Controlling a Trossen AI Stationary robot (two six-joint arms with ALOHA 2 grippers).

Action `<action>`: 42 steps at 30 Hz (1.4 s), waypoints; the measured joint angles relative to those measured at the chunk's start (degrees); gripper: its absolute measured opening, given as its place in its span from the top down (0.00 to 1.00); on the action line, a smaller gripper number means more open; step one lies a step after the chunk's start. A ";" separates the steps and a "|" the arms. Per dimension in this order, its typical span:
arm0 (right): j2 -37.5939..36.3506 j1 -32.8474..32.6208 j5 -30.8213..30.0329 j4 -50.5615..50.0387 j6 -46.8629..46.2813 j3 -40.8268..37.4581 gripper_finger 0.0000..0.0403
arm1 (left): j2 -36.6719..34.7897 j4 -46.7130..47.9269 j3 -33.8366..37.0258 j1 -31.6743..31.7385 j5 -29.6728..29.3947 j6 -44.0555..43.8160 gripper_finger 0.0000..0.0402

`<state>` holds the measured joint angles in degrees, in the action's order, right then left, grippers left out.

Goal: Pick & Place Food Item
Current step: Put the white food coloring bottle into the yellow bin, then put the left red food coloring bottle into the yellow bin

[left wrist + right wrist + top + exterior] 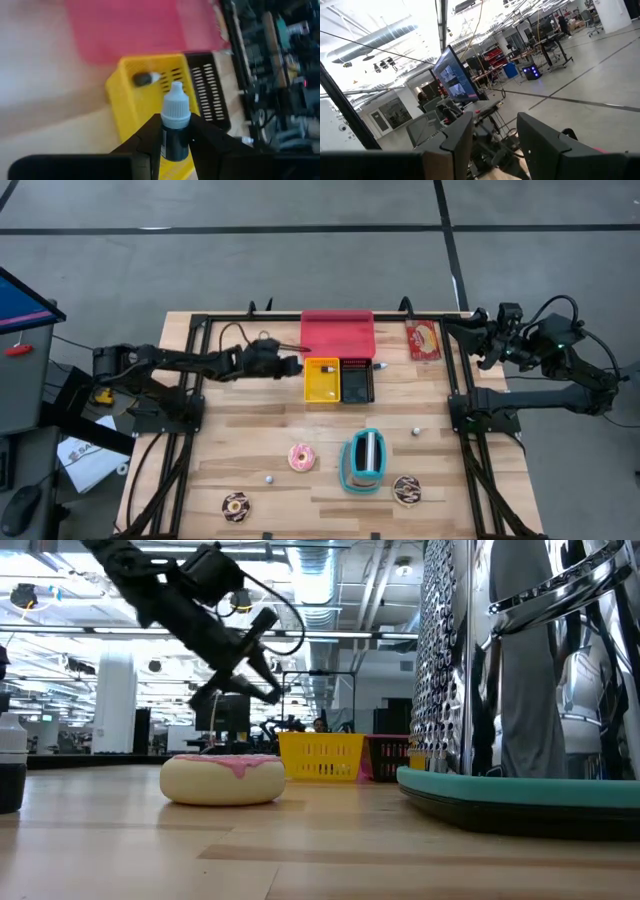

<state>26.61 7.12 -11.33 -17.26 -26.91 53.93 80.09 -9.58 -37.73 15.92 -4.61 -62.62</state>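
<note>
Left pincer [175, 142]: clamped narrow on a small dark dropper bottle [175, 125] with a pale blue-grey cap, bottle upright between the fingers; raised above the bench, just beside the yellow bin's outer edge
Yellow bin [322, 379]: mid-bench, touching the black bin [357, 379] on its right; a small dark-and-white item [145, 78] lies inside it
Red tray [338, 331]: directly behind both bins, at the far edge of the bench [250, 430]
Open room: bare wood between the bins and the near row of items
Near row: pink-frosted donut [301, 457], teal-based metal grater, chocolate donut [407, 490], another chocolate donut [236, 505] near the front edge
Red packet [423, 339]: far right, near the frame
Right pincer [492, 137]: fingers apart, holding nothing; parked off the bench's far right corner, aimed into the room
</note>
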 joint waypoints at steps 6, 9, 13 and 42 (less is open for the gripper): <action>0.00 0.01 -0.02 0.06 0.10 0.00 0.63 | 6.41 2.65 -9.85 2.88 6.45 18.37 0.81; 0.00 0.01 -0.02 0.19 0.12 0.00 0.63 | 11.41 9.73 -17.12 2.61 11.08 30.12 0.81; 0.00 0.01 -0.04 0.22 0.36 0.00 0.63 | 18.10 22.73 -27.49 1.68 13.17 44.93 0.81; -0.02 0.01 -0.09 -0.28 1.48 0.02 0.63 | 27.04 32.03 -37.16 0.88 8.40 67.55 0.57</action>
<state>26.59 7.14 -11.42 -17.54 -25.43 53.95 107.13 22.44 -74.89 16.80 3.79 4.93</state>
